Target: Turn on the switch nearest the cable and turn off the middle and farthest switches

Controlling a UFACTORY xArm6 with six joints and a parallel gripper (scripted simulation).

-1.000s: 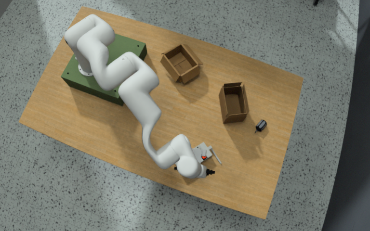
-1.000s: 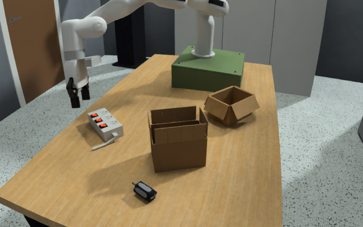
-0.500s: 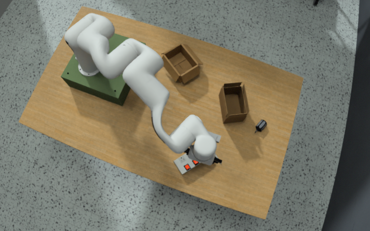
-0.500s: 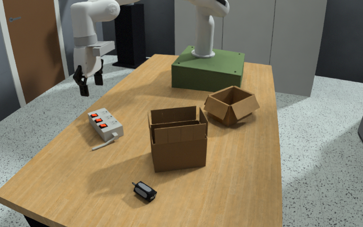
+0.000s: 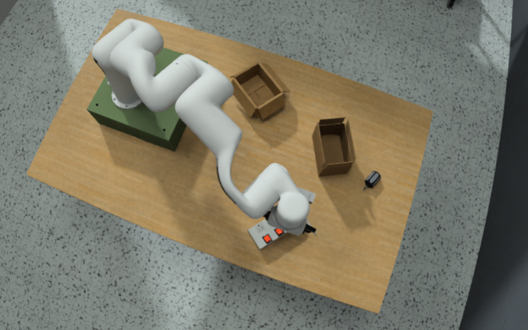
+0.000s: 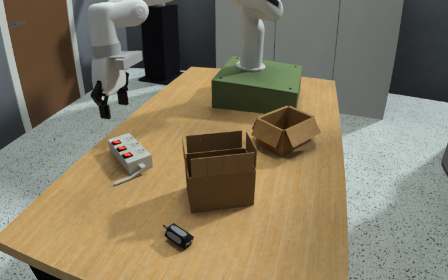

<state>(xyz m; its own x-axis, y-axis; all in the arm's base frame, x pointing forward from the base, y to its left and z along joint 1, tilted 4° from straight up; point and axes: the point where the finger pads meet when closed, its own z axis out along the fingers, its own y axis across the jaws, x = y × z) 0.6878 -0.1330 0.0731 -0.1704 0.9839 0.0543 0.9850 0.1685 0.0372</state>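
Observation:
A grey power strip [image 6: 129,153] lies the right way up near the table's left edge, with three red rocker switches in a row: the farthest from the cable [image 6: 115,142], the middle one [image 6: 121,148] and the nearest [image 6: 127,154]. All three look lit red. Its short grey cable [image 6: 128,177] points toward the table's near end. My gripper [image 6: 110,98] hangs open and empty well above the strip's far end. In the overhead view the wrist hides most of the strip [image 5: 266,234]; two switches show.
A tall open cardboard box [image 6: 219,173] stands mid-table, right of the strip. A second open box [image 6: 285,128] sits behind it. A small black device [image 6: 178,235] lies near the front. The green robot base [image 6: 256,84] is at the far end.

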